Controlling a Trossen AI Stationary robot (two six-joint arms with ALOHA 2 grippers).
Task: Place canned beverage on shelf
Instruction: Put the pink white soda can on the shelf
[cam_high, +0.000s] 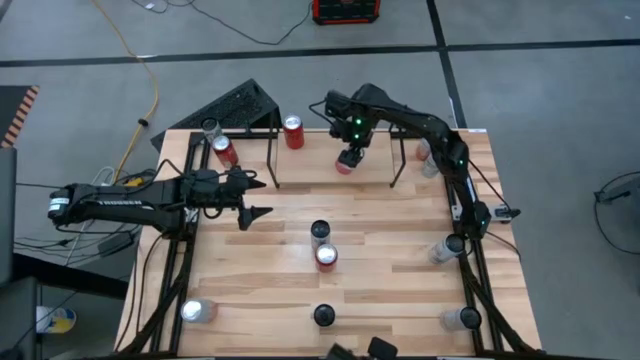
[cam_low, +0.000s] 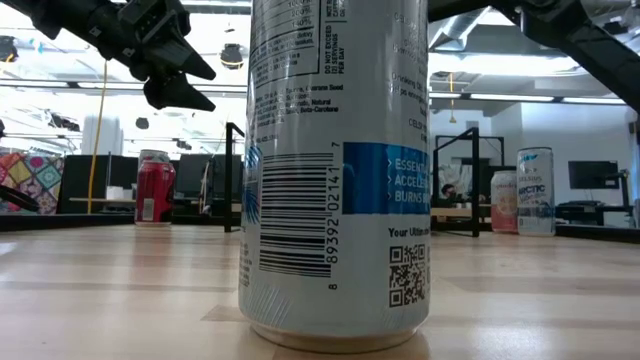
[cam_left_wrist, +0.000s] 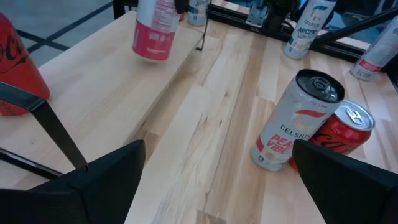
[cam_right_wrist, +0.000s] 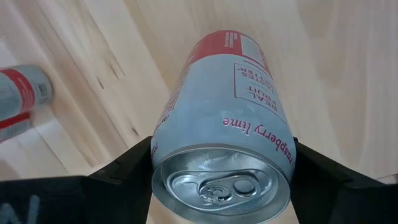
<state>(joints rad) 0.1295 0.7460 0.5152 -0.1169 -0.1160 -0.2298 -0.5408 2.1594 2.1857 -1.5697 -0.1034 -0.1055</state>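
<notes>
My right gripper (cam_high: 348, 152) hangs over the far middle of the table, shut on a pale canned beverage (cam_right_wrist: 224, 124) with a red bottom band and "raspberry lime" lettering. The left wrist view shows this can (cam_left_wrist: 152, 31) in the air. The shelf (cam_high: 273, 160), a low wooden board on thin black rods, stands along the far edge, its rods on both sides of the held can. A red can (cam_high: 293, 132) is on its left part and two more cans (cam_high: 225, 150) are on the table to its left. My left gripper (cam_high: 262, 198) waits open at the left, above the table. My right gripper pinches the can between its two fingers, on opposite sides of the wall just below the top rim (cam_right_wrist: 163, 155). The fingers come from above and point down. The can hangs below them, nearly upright, top up, its red bottom (cam_left_wrist: 149, 55) clear of the tabletop.
A Celsius can (cam_high: 320, 233) and a red cola can (cam_high: 326, 257) stand together mid-table. More cans stand at the near edge (cam_high: 323, 316), the near left (cam_high: 195, 311) and along the right side (cam_high: 445, 248). One can (cam_low: 335, 170) fills the low view.
</notes>
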